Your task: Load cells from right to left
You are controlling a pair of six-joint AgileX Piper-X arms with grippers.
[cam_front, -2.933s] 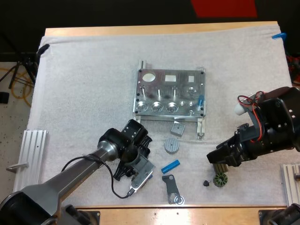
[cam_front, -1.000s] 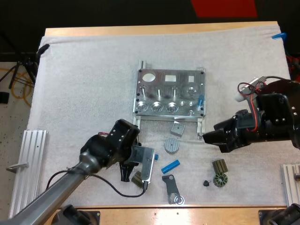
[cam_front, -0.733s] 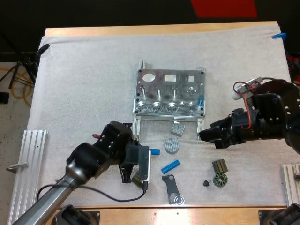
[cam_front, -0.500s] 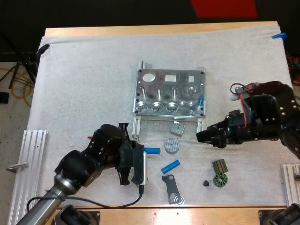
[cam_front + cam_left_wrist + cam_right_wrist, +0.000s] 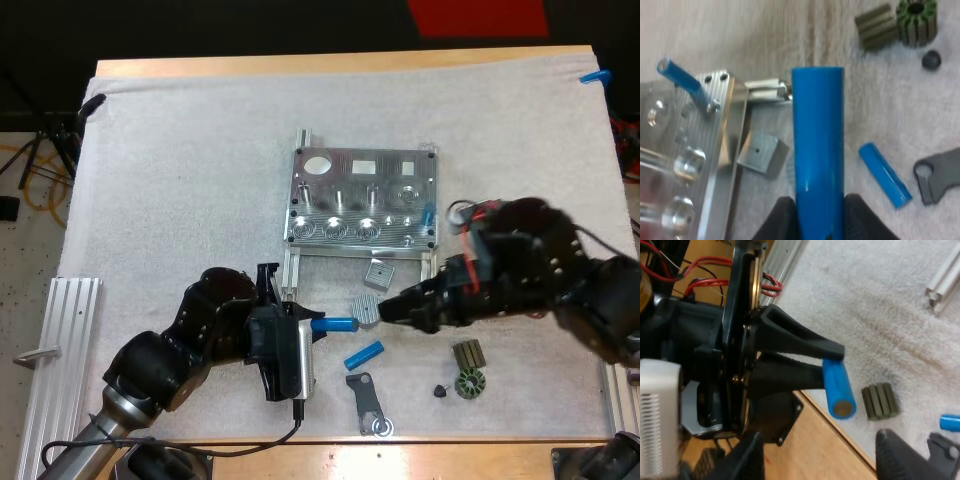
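My left claw (image 5: 300,323) (image 5: 820,220) was closed on a held blue cell (image 5: 331,324) (image 5: 818,145), gripping it from both sides at one end. The cell stuck out to the right, over the white mat (image 5: 180,150), just near of the metal fixture (image 5: 362,198) (image 5: 685,165). The right wrist view showed that claw (image 5: 830,362) with the cell (image 5: 838,389) in its fingers.

My right claw (image 5: 388,310) (image 5: 822,460) had its fingers apart and held nothing. It hung beside a round ribbed disc (image 5: 367,310), facing the held cell.

In the fixture, one standing blue cell (image 5: 428,213) (image 5: 682,80) leaned in the socket at the near right corner. The round sockets to its left showed shiny metal.

On the mat near of the fixture lay a small grey block (image 5: 378,273) (image 5: 762,154), a loose blue cell (image 5: 364,354) (image 5: 885,174) and a dark flat bracket (image 5: 368,403) (image 5: 940,172). Farther right lay a dark ribbed block (image 5: 467,354) (image 5: 875,25), a ribbed ring (image 5: 468,384) (image 5: 916,20) and a small black knob (image 5: 440,391) (image 5: 931,60). The mat covered the wooden counter (image 5: 330,62).
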